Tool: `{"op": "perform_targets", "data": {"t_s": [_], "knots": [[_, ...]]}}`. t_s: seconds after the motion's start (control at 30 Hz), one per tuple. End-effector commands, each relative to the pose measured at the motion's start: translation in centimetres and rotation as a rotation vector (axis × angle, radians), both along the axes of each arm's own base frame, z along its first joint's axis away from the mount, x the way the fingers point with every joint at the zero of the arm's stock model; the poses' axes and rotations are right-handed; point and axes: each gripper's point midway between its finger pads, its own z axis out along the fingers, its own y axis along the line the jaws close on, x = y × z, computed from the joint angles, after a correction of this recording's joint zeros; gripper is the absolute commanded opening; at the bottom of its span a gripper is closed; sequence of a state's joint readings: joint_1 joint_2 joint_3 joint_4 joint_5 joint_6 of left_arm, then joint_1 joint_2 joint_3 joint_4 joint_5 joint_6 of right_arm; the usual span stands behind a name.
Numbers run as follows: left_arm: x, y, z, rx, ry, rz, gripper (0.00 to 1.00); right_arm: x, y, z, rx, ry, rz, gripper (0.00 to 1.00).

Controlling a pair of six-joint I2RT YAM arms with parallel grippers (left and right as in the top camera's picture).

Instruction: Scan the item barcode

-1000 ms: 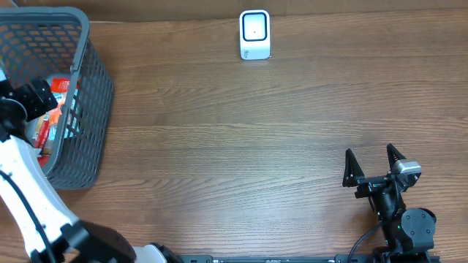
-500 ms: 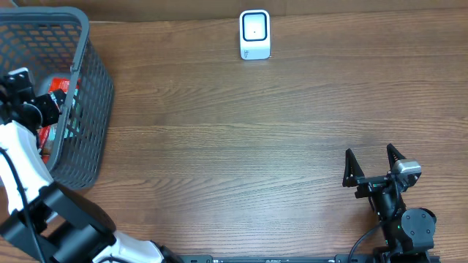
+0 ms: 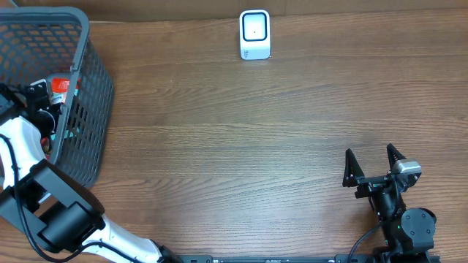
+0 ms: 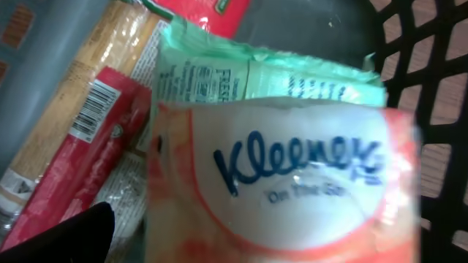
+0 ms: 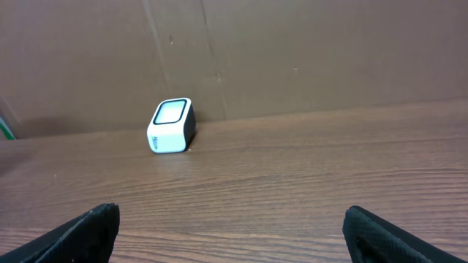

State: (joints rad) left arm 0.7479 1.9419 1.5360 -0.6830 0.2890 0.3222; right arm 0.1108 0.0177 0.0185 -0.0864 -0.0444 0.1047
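Since the previous frame, we note the left arm has lowered into the basket (image 3: 91, 109). The left gripper (image 3: 45, 98) hangs inside, jaws fully apart and holding nothing, just above the tissue pack (image 4: 292, 183), which lies on other packets (image 4: 80, 139). The right gripper (image 3: 374, 166) rests wide open and empty, well apart from the scanner (image 3: 254, 34).

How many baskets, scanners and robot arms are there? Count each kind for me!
Basket: 1
Scanner: 1
Robot arms: 2 (left arm, right arm)
Total: 4
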Motion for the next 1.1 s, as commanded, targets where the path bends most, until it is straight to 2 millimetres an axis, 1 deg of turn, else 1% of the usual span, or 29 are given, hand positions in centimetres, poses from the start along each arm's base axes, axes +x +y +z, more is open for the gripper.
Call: {"op": "perform_targets", "data": {"t_s": [0.0,0.1,0.13,0.17,0.2,0.27,0.33,0.47,0.53,0.67,0.83,1.0,1.07], "knots": [[0.6,0.0,-1.7,-0.023,0.012,-0.03,0.96,0.1,-0.3,-0.4,-0.003,0.006,-0.012,1.0],[0.6,-0.1,-2.4,-0.034,0.025,-0.03,0.8,0.1,-0.3,-0.4,-0.003,0.006,-0.012,1.0],[0.6,-0.1,-2.5,-0.035,0.027,-0.03,0.77,0.1,-0.3,-0.4,-0.003,0.006,-0.012,1.0],[0.6,0.0,-2.5,-0.034,0.027,-0.03,0.75,0.1,-0.3,-0.4,-0.003,0.006,-0.012,1.0],[0.6,0.0,-2.5,-0.033,0.025,-0.029,0.72,0.1,-0.3,-0.4,-0.003,0.006,-0.012,1.0],[0.7,0.1,-2.5,-0.03,0.022,-0.03,0.59,0.1,-0.3,-0.4,-0.003,0.006,-0.012,1.0],[0.8,0.2,-2.4,-0.025,0.017,-0.029,0.51,0.1,-0.3,-0.4,-0.003,0.006,-0.012,1.0],[1.3,0.6,-1.5,-0.007,-0.003,-0.029,0.49,0.1,-0.3,-0.4,-0.003,0.006,-0.012,1.0],[1.6,0.9,-0.6,0.005,-0.016,-0.029,0.48,0.1,-0.3,-0.4,-0.003,0.006,-0.012,1.0],[2.3,1.6,2.4,0.041,-0.061,-0.02,0.47,0.1,-0.3,-0.4,-0.003,0.006,-0.012,1.0],[3.1,2.3,7.8,0.093,-0.133,-0.002,0.45,0.1,-0.3,-0.4,-0.004,0.006,-0.013,1.0],[3.0,2.2,14.1,0.112,-0.241,0.077,0.45,0.1,-0.3,-0.4,-0.003,0.006,-0.012,1.0],[2.8,2.0,17.1,0.138,-0.294,0.092,0.46,0.1,-0.3,-0.4,-0.003,0.006,-0.012,1.0]]}}
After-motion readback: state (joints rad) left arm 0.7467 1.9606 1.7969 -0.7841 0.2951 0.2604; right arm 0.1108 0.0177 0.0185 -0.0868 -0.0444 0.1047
